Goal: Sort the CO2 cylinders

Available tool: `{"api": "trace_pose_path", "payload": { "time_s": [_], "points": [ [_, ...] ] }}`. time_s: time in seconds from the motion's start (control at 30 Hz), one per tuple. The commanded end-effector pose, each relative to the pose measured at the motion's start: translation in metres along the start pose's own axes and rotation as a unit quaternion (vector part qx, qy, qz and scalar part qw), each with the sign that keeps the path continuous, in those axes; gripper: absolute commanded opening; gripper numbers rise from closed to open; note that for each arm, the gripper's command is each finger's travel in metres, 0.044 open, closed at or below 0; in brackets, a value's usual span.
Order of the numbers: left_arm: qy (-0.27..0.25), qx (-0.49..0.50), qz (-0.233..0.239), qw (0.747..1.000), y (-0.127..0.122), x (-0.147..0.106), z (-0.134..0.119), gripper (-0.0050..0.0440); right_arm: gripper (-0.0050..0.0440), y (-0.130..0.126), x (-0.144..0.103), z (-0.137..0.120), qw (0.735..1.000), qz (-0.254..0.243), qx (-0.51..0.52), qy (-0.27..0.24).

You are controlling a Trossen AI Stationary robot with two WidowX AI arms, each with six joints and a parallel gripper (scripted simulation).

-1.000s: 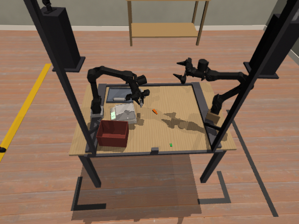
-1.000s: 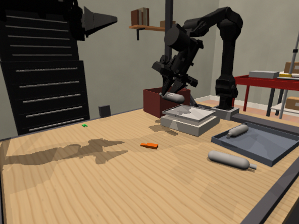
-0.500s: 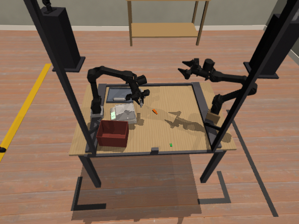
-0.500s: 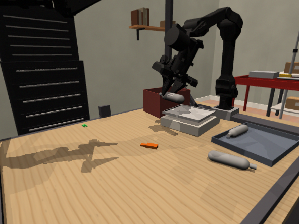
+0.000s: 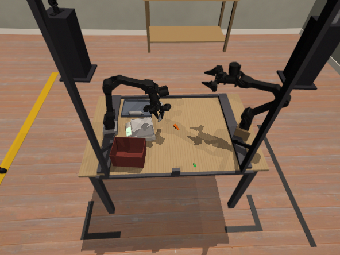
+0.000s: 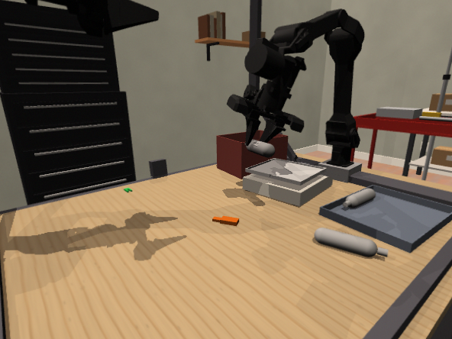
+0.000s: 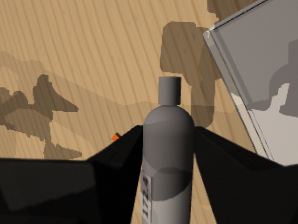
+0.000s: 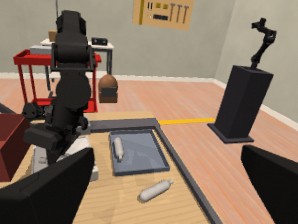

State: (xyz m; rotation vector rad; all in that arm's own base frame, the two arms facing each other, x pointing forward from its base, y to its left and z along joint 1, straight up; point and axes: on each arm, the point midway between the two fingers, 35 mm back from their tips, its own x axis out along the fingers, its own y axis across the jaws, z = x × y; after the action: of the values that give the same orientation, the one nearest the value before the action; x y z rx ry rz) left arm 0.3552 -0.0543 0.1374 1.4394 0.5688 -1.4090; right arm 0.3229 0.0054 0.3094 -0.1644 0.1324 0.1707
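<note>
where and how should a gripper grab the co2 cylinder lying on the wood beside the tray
Best gripped around the middle of the body of the loose cylinder, from straight above, fingers closing across its width. It lies flat on its side, its long rounded body offering two parallel flanks; the short, narrow neck at one end looks a poorer hold. Probably keep the fingers clear of the tray wall nearby.

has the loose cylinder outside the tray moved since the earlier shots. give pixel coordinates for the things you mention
no, the loose cylinder (image 6: 345, 242) (image 8: 155, 191) lies in the same spot beside the tray (image 5: 130, 116) (image 6: 366, 229) (image 8: 142, 172) in the exterior view
</note>
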Motion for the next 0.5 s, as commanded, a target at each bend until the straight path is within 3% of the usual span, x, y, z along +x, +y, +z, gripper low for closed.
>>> {"api": "trace_pose_path", "payload": {
  "time_s": [0.0, 0.13, 0.2, 0.23, 0.47],
  "points": [
    [-0.014, 0.096, -0.025, 0.995, 0.009, -0.009, -0.001, -0.0050, 0.0440, -0.001, -0.001, 0.014, 0.997, 0.056, -0.046, 0.023],
    [-0.028, 0.189, -0.064, 0.979, 0.009, -0.008, -0.001, -0.0050, 0.0440, 0.002, -0.005, 0.013, 0.991, 0.106, -0.065, 0.046],
    [-0.028, 0.189, -0.064, 0.979, 0.009, -0.008, -0.001, -0.0050, 0.0440, 0.002, -0.005, 0.013, 0.991, 0.106, -0.065, 0.046],
    [-0.031, 0.209, -0.072, 0.975, 0.008, -0.008, -0.001, -0.0050, 0.0440, 0.005, -0.008, 0.004, 0.988, 0.122, -0.057, 0.069],
    [-0.059, 0.374, -0.139, 0.915, 0.007, -0.008, 0.000, -0.0050, 0.0440, 0.013, -0.023, 0.002, 0.973, 0.203, -0.051, 0.101]
  ]
}}
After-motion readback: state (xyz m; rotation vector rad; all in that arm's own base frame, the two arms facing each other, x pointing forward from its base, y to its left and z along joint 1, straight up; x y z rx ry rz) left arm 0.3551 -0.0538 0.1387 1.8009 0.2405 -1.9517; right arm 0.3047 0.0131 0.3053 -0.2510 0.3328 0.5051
